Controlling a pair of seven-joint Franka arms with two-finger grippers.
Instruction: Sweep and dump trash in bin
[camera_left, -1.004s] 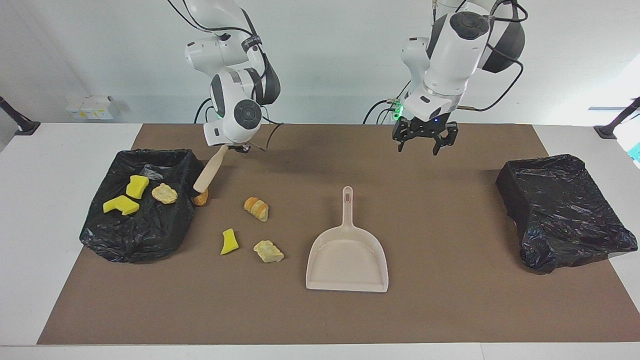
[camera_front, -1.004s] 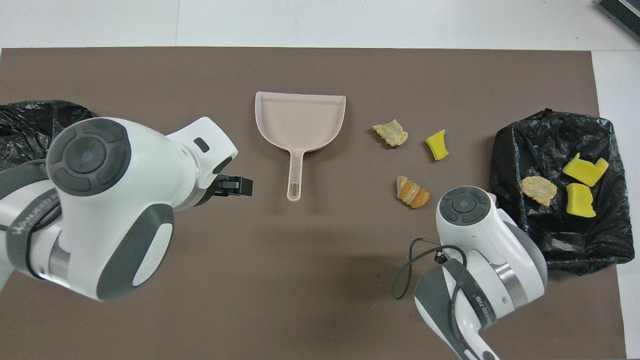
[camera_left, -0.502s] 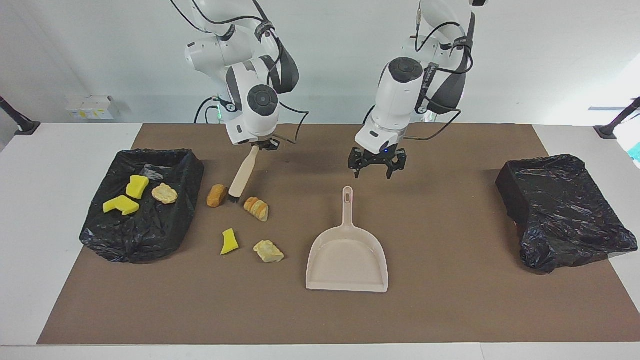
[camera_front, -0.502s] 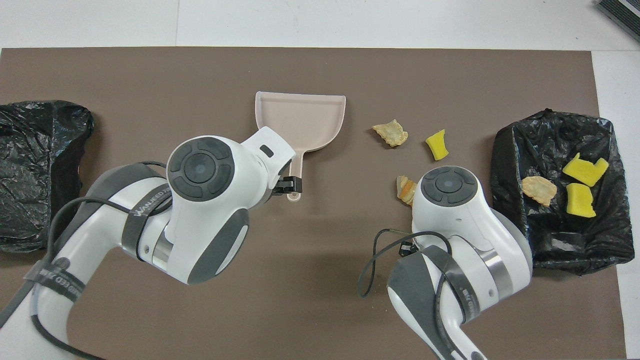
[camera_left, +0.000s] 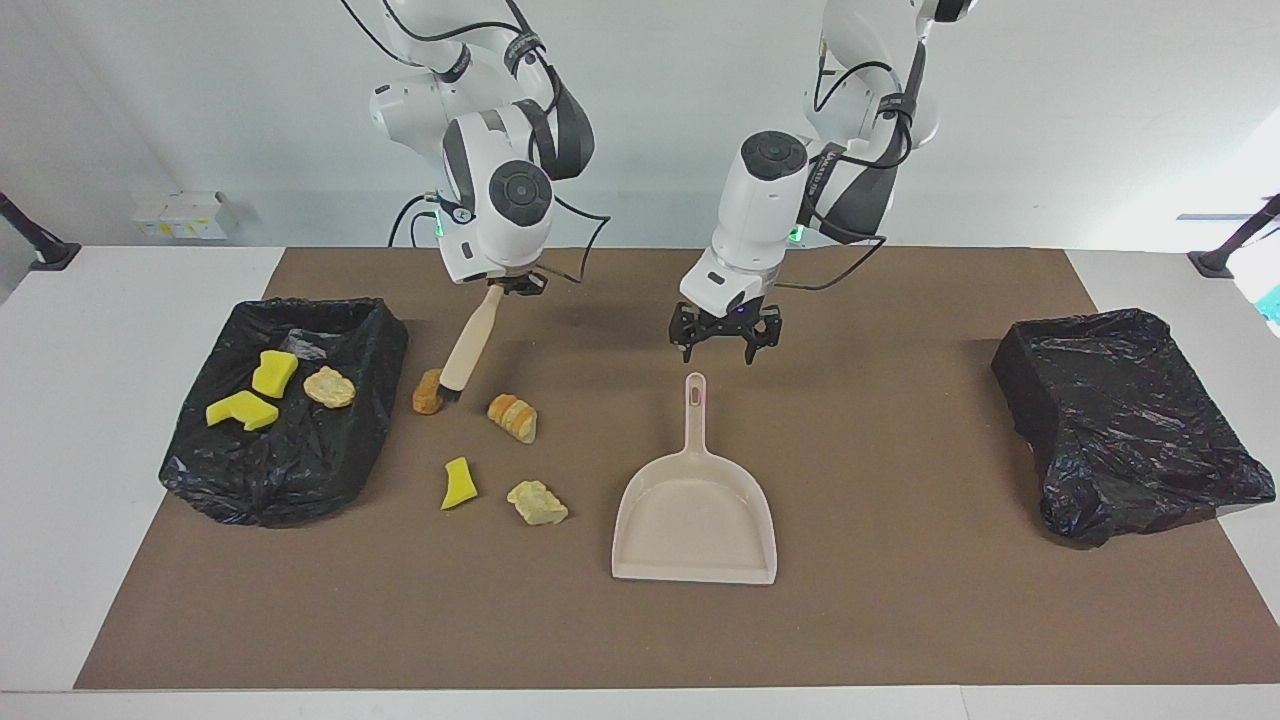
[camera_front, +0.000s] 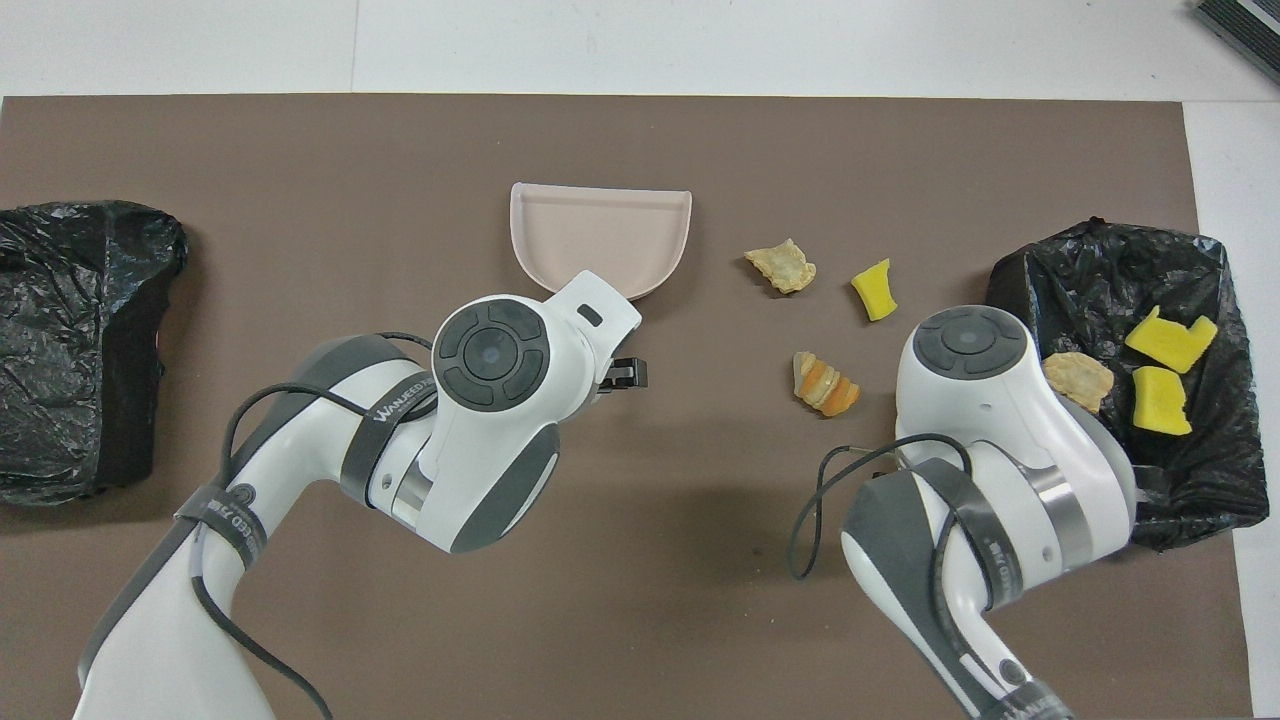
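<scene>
Two end effectors: mine, both in play at once.
Right end effector (camera_left: 508, 285): pressed shut on the handle top of the brush (camera_left: 468, 342), which slants down so its black bristle end rests on the table just beside a brown bread lump (camera_left: 428, 391).
Left end effector (camera_left: 718, 343): fingers spread wide, hanging low over the tip of the handle of the dustpan (camera_left: 697, 508), not touching it as far as I can tell.
Step in hand: I judge this the setup for sweeping; the brush is down among the scraps and the pan is not yet gripped.
Next move: my left end effector needs to drop onto the pan handle and close; then the brush should push the loose scraps toward the pan mouth, which faces away from me.
Trash count: seven scraps in all.
Loose on the mat: four, namely the brown bread lump, a striped pastry roll (camera_left: 513, 417), a yellow sponge chunk (camera_left: 458, 484) and a pale pastry piece (camera_left: 537, 502), all between the pan and the bin at my right arm's end.
On that bin: three, two yellow sponge pieces (camera_left: 242, 410) (camera_left: 273, 373) and one pastry lump (camera_left: 329, 387), lying on the black liner of the bin (camera_left: 300, 460).
Bins: two black-lined ones, the second bin (camera_left: 1130, 420) at my left arm's end showing nothing on it.
Tools: one brush, one dustpan.
</scene>
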